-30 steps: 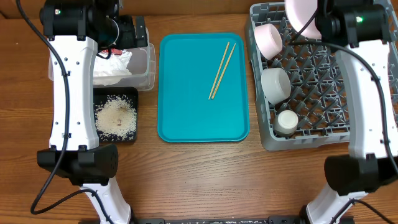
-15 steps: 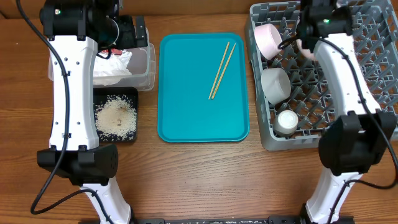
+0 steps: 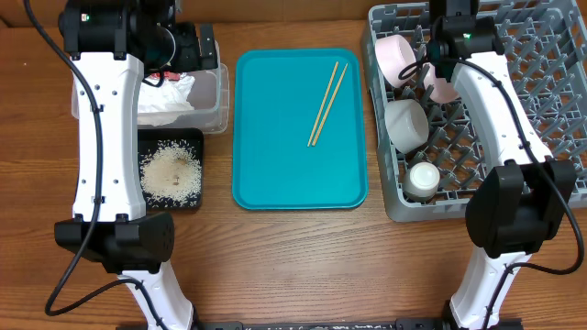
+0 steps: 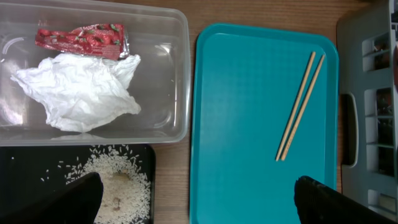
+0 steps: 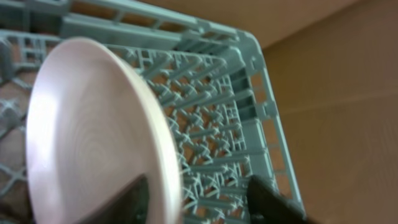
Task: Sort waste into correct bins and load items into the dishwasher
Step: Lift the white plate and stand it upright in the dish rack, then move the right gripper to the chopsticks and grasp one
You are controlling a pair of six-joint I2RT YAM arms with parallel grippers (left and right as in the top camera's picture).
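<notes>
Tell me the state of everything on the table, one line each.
Plate: being released by right end effector, at rack.
Bowls: in rack.
Cup: in rack.
Chopsticks: on teal tray.
Napkin: in clear tub.
Wrapper: in clear tub.
Rice: in black tray.
Left end effector: open, empty.

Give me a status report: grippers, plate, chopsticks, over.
Left gripper open, near clear plastic tub. Right gripper straddles round white-pink plate over grey dish rack; letting go. Thin wooden chopsticks on teal tray, unobstructed.
</notes>
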